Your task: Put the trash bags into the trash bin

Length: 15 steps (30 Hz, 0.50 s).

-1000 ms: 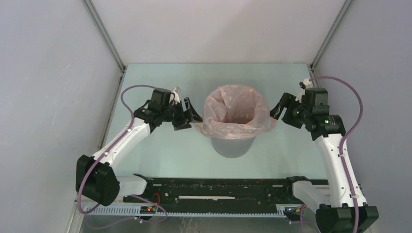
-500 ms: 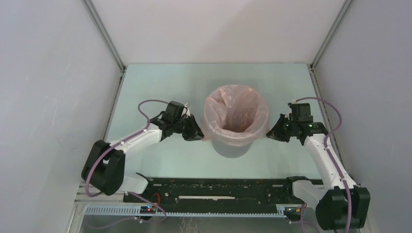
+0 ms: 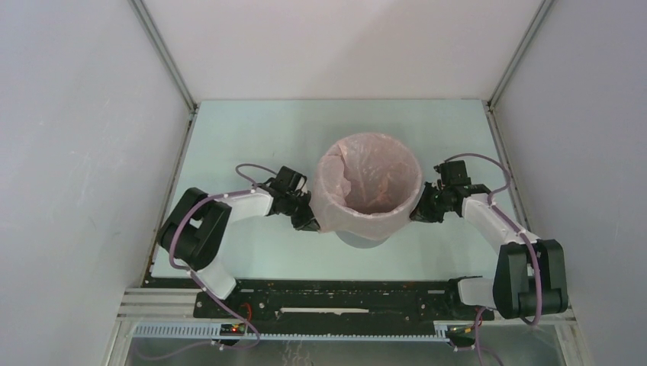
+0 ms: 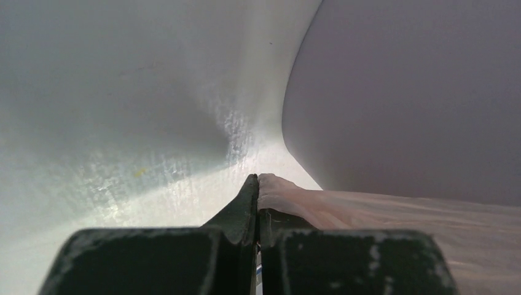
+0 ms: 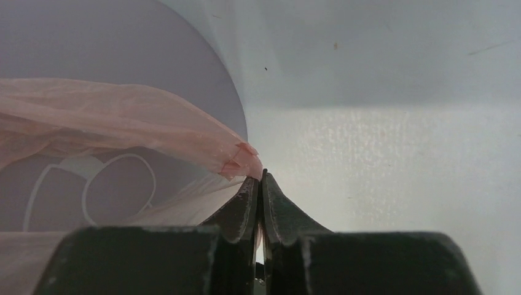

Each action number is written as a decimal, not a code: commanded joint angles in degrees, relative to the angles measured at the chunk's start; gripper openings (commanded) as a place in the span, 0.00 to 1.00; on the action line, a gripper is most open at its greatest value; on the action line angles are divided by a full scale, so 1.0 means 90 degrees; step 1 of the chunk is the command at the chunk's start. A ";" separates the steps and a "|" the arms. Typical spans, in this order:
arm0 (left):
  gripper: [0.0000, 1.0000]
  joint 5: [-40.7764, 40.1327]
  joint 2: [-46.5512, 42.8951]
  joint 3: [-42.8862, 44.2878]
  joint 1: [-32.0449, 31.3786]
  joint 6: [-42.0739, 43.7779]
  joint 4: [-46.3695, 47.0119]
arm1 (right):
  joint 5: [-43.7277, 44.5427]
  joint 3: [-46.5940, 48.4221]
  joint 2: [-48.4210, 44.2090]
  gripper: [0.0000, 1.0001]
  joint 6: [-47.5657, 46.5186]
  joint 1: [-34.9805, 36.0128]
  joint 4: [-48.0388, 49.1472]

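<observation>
Top external view gives me both arms folded low and reaching inward, elbows bent out toward the side walls. The left gripper (image 3: 304,216) sits against the left side of the trash bin (image 3: 363,238) and the right gripper (image 3: 422,211) against its right side, both low down near the table. On the left wrist camera I see the two black fingers pressed together with a pinch of pink film caught at the tips. The right wrist camera shows the same: fingers closed on a small bunched fold of the bag's edge.

The trash bag (image 3: 371,181) sits inside the bin, which stands upright mid-way across the pale green table (image 3: 244,137). Its mouth is open and round, and its top is turned over the rim, hanging as a pink skirt down the outside of the grey wall. The film is translucent and wrinkled, and from each pinch it stretches along the bin wall. Only a strip of grey shows below the skirt.
</observation>
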 commanded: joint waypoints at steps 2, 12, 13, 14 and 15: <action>0.00 -0.0067 0.0115 0.0520 -0.0271 0.0433 -0.0291 | 0.0391 0.0077 -0.0053 0.19 -0.0298 0.0219 0.0028; 0.19 0.0030 -0.0510 0.0321 -0.0537 0.0374 -0.0213 | 0.2401 0.1487 -0.1325 0.76 -0.0614 -0.0123 -0.1977; 0.21 -0.0064 -0.0553 0.0321 -0.0538 0.0503 -0.0323 | 0.2551 0.1746 -0.1463 0.80 -0.0637 -0.0172 -0.2106; 0.22 -0.0179 -0.0557 0.0321 -0.0536 0.0616 -0.0456 | 0.2640 0.2054 -0.1549 0.81 -0.0698 -0.0196 -0.2250; 0.23 -0.0279 -0.0526 0.0316 -0.0533 0.0704 -0.0532 | 0.2711 0.2406 -0.1620 0.83 -0.0787 -0.0182 -0.2344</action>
